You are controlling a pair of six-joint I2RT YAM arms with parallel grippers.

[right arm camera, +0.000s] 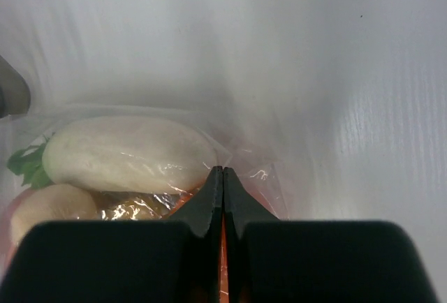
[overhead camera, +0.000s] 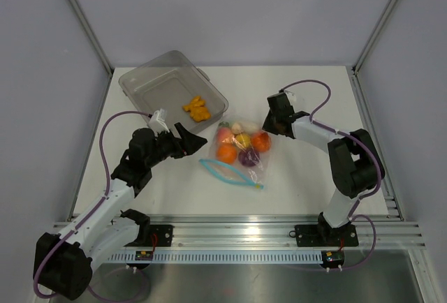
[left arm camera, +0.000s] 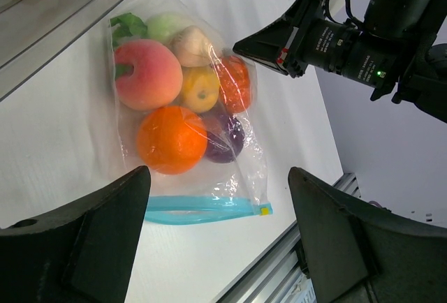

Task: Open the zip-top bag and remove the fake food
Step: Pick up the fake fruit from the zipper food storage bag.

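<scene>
The zip-top bag (overhead camera: 237, 153) lies flat on the white table (overhead camera: 307, 177) between my two arms. It sits just beside the clear tub (overhead camera: 140, 79), which I take to be where the contents should go, since one orange piece (overhead camera: 198, 107) lies in it. The bag's closed end points toward the tub, so the mouth faces the arm bases and I can reach it.

My left gripper (left arm camera: 216, 237) hovers above the mouth end with its jaws spread wide and nothing in them. I judge it is placed to come down on that edge. My right gripper (right arm camera: 222, 177) is closed tight at the bag's far corner. A fold of film seems caught between its tips, which would anchor the bag against a pull from the other side.

The fake food (left arm camera: 181, 107) is all inside, bunched toward the closed end. The blue zip strips are parted in a loop, and I can tell that the bag is open.
</scene>
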